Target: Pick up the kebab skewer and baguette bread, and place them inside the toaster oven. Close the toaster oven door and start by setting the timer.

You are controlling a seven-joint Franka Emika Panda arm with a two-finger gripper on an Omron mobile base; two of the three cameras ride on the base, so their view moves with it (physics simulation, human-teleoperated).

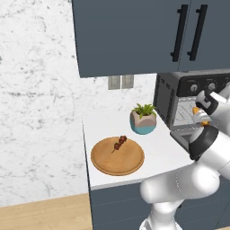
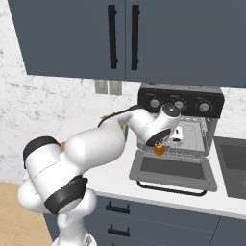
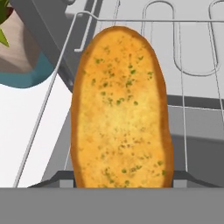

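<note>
While pinching the baguette bread (image 3: 120, 109) mid-frame, advance gripper (image 3: 120, 181) level over wire rack (image 3: 192, 52); release only once fully inside.

white counter (image 1: 157, 150): board (image 1: 117, 156), planter (image 1: 143, 119), toaster oven (image 1: 188, 101)

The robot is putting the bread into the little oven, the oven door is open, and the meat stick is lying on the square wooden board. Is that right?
Almost. The wooden board is round, not square, as the left base view shows. The rest holds: the kebab skewer lies on it, the toaster oven door hangs open, and the baguette bread is at the wire rack.
</note>
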